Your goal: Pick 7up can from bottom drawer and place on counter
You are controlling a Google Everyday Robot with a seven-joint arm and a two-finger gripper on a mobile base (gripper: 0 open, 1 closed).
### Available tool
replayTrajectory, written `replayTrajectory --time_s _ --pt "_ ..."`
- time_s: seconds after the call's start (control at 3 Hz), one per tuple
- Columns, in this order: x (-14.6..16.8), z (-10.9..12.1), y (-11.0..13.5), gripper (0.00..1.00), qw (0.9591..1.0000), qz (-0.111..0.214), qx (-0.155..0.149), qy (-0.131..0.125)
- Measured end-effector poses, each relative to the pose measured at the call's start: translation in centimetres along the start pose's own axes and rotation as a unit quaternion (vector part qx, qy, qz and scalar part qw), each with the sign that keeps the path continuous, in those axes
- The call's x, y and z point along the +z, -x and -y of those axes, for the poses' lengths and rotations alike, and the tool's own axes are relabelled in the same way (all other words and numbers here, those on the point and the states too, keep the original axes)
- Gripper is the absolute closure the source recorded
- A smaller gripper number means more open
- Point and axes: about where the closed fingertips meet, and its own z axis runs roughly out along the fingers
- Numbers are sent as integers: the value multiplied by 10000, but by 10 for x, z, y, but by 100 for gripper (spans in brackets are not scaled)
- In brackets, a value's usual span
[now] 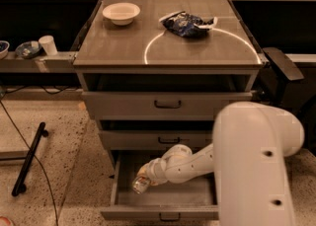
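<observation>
The bottom drawer (148, 213) is pulled open. My white arm reaches down into it from the right. My gripper (144, 177) is over the drawer's left part, shut on the 7up can (139, 185), a pale silver can held tilted well above the drawer floor. The counter (123, 47), grey-brown with a thin white circle line, is above the three drawers.
A white bowl (121, 12) and a dark blue snack bag (187, 22) lie on the counter. The two upper drawers (168, 104) are slightly out. A pale shelf with cups (48, 44) is at the left. A black pole (29, 158) lies on the floor. A dark chair (282, 67) stands at the right.
</observation>
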Motion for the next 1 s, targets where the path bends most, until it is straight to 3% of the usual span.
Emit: replayTrajectory --time_s 0.33,0.67,1.0 --pt "-52 24 49 100 9937 154 -757 -817" --pt "-62 28 58 100 9924 143 -676 -1020" --pt "-62 27 57 100 9925 135 -672 -1010"
